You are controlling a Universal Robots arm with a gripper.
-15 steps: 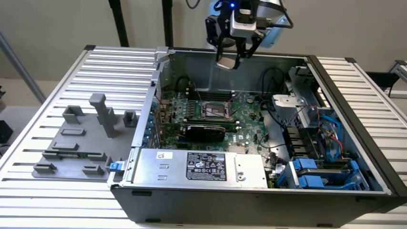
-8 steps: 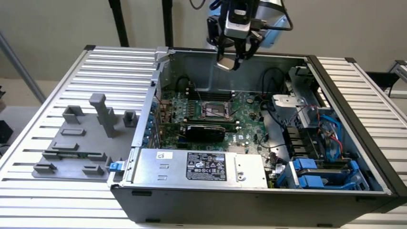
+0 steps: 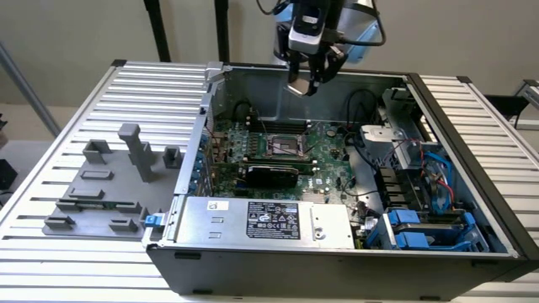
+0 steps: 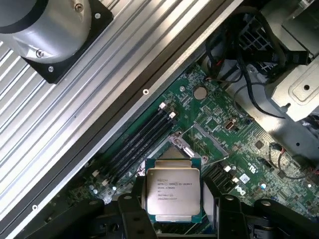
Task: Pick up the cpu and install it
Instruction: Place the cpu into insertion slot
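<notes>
In the exterior view I have the gripper (image 3: 306,87) at the top centre of the frame. It hangs above the open computer case (image 3: 252,268), which lies on the ribbed table (image 3: 151,82). A pale sliver of the cpu (image 3: 297,88) shows between its tips, well above the green motherboard (image 3: 329,154). The black-framed socket (image 3: 282,146) sits near the middle of the frame, lower than the gripper and apart from it. At the left of the frame a grey fixture plate (image 3: 101,189) with upright blocks rests on the table. The power supply (image 3: 261,221) lies along the case's near side.

On the wrist view the black fingers (image 4: 130,216) are clamped on the cpu (image 4: 172,194), one on each of two opposite edges. Its silvery printed top faces the camera. The chip is off the board, and it partly covers the socket (image 4: 182,149) behind it. The dark memory slots (image 4: 142,137) run just beside that socket.
</notes>
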